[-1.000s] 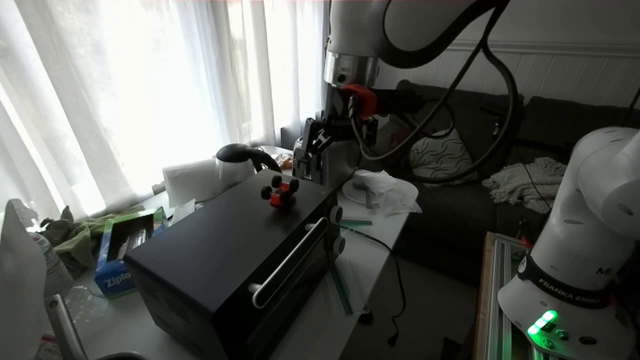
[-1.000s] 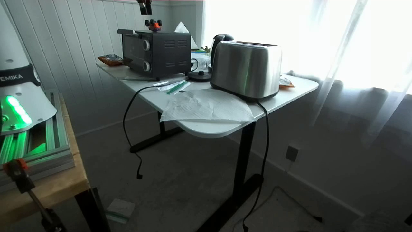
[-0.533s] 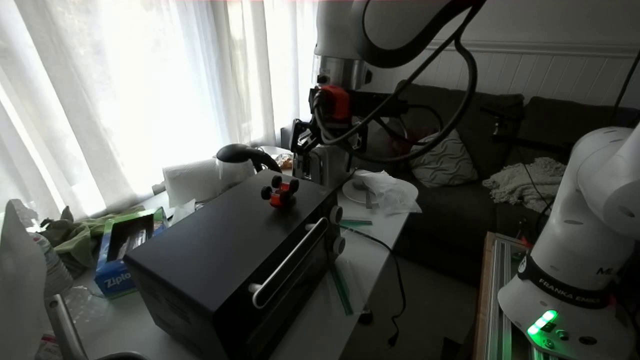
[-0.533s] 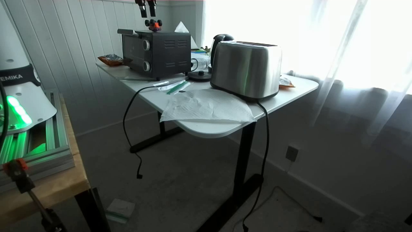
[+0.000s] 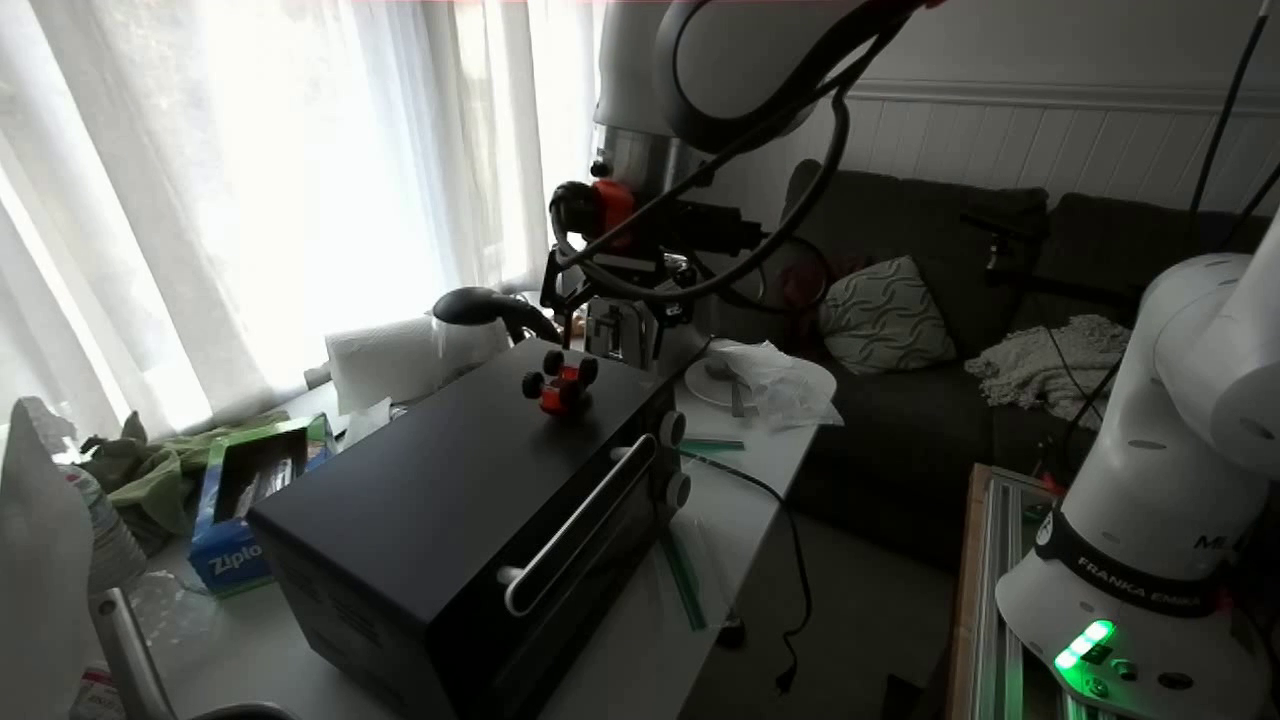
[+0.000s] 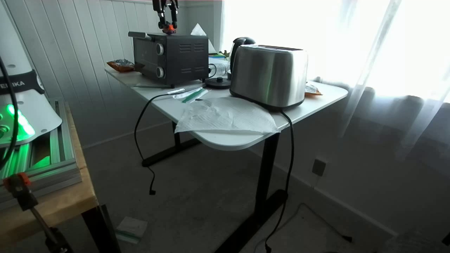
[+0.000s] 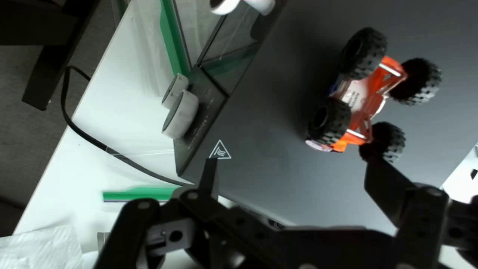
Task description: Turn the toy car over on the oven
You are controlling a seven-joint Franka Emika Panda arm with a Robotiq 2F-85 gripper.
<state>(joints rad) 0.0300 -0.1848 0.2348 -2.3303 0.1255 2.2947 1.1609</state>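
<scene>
The toy car (image 7: 364,95), red with black wheels, lies upside down, wheels up, on top of the black oven (image 5: 440,490). The car also shows in both exterior views (image 5: 562,390) (image 6: 169,29). My gripper (image 7: 294,162) is open and empty above the oven top, at the end near the knobs. In the wrist view the car lies beyond the fingertips, nearer the right-hand finger (image 7: 388,190), whose tip overlaps one wheel; I cannot tell if they touch. In an exterior view the gripper (image 6: 168,25) hangs low, its fingertips overlapping the car's wheels.
A silver bar handle (image 5: 580,525) and knobs (image 7: 182,114) stick out from the oven's front. A silver toaster (image 6: 269,75) stands past the knob end. A black kettle handle (image 5: 505,308) and a Ziploc box (image 5: 235,550) lie on the window side. A black cord (image 7: 123,158) crosses the white table.
My gripper has come lower and closer to the car, moving left in an exterior view. The wrist has turned, so both fingers now show apart. The car has not moved.
</scene>
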